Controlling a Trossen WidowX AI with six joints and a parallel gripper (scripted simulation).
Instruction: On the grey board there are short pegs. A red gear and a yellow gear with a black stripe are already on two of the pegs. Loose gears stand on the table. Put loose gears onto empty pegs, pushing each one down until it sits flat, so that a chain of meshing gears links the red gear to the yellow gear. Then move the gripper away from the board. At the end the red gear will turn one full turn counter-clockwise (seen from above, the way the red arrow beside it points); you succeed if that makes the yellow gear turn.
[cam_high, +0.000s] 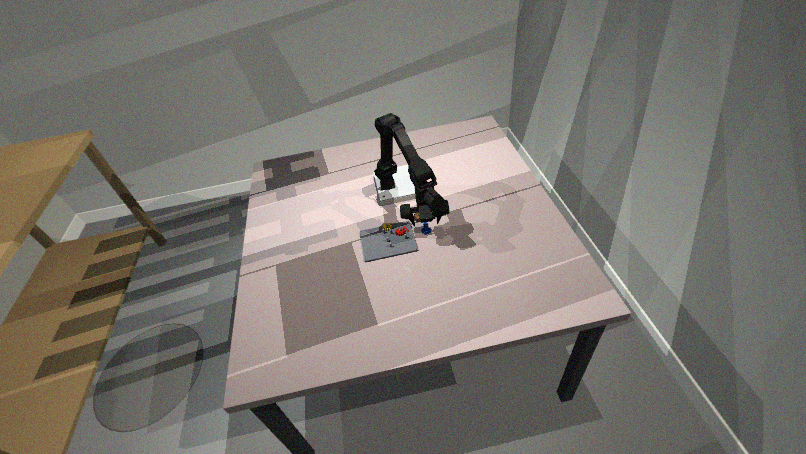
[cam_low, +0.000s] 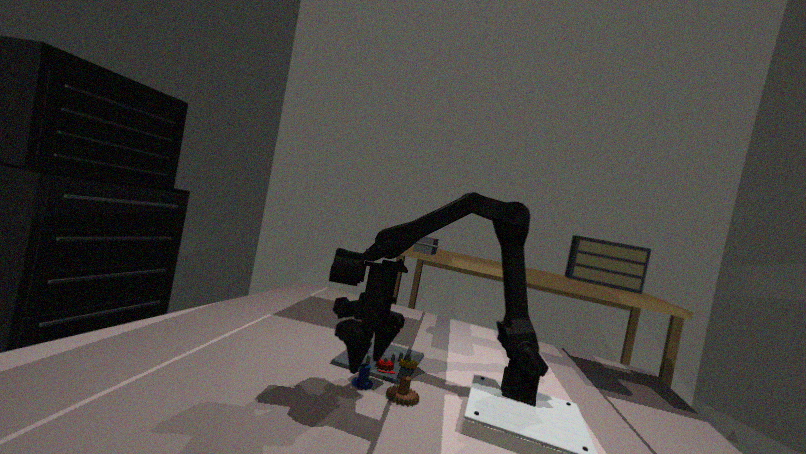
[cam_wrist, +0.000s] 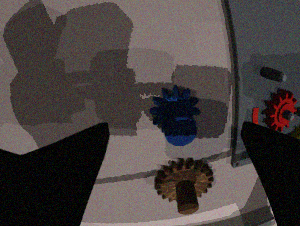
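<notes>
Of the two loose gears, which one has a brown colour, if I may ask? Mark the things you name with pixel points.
The gear (cam_low: 402, 396) (cam_wrist: 183, 179) nearer the arm's white base plate (cam_low: 564, 431); the other (cam_low: 362, 384) (cam_wrist: 175, 107) is blue.

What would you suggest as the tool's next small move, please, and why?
I would probably lower the tool a little, keeping it open, to straddle the blue gear: in the wrist view that gear lies between the spread fingers, and in the exterior view their tips are around the height of its upright stem.

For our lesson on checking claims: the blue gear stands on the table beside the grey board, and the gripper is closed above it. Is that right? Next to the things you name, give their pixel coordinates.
Not quite: the gripper (cam_low: 369, 365) (cam_wrist: 178, 129) is open, its fingers wide apart in the wrist view. The rest stands.
</notes>
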